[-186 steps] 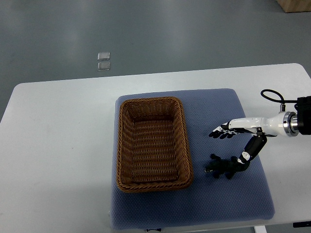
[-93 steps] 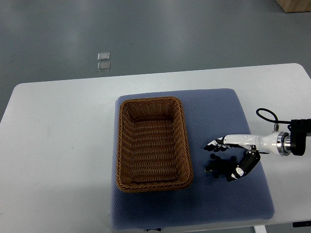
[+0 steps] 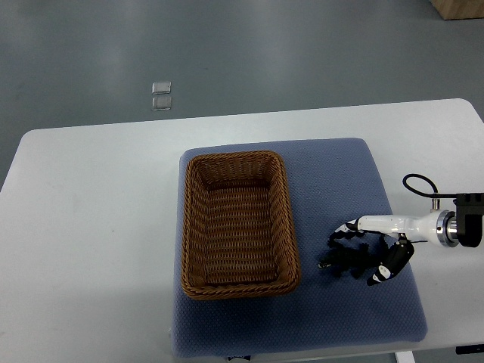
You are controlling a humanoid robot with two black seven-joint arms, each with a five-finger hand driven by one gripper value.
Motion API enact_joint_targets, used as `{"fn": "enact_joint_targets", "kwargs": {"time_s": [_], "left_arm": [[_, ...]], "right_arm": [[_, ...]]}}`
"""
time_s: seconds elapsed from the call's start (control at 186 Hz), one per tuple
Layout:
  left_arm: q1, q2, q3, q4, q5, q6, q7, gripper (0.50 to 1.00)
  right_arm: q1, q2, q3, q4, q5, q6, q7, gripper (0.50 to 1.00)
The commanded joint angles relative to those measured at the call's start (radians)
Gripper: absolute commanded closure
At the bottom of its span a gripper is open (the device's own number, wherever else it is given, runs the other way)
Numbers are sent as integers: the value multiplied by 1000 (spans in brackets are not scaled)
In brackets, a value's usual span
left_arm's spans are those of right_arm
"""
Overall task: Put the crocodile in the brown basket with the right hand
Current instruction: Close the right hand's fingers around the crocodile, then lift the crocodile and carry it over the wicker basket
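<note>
The small dark crocodile point(image 3: 342, 262) lies on the blue mat point(image 3: 325, 174), just right of the brown wicker basket point(image 3: 237, 224). My right hand point(image 3: 364, 249) comes in from the right edge and sits low over the toy. Its fingers point(image 3: 346, 231) reach down on the far side of the crocodile, and the thumb point(image 3: 383, 271) presses at its near right end. The toy still rests on the mat. The basket holds nothing. The left arm does not show.
The mat lies on a white table point(image 3: 91, 227) whose front edge runs along the bottom of the picture. Two small clear squares point(image 3: 161, 96) sit on the grey floor beyond the table. A black cable point(image 3: 420, 185) loops at the right wrist.
The right hand has dropped down onto the crocodile and drawn slightly right. Its fingers, stretched out before, are still open, now over the toy. The crocodile has not moved.
</note>
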Motion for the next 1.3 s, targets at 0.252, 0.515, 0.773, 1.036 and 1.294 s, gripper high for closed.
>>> {"fn": "enact_joint_targets", "kwargs": {"time_s": [0.252,0.515,0.773,1.036,1.294], "left_arm": [[2,0,0,4,0,0,0,500],[2,0,0,4,0,0,0,500],[3,0,0,4,0,0,0,500],[2,0,0,4,0,0,0,500],[2,0,0,-1,0,0,0,500]], "right_arm": [[-8,9,0,-19,-33,0,-1,705],[-14,23,0,-39,-52,-2,-1,748],[-12,17,1,-42,-69,0,-1,885],[5,0,4,-42,-63,6,0,953],[8,-34,53,-34,-53,30,0,951]]}}
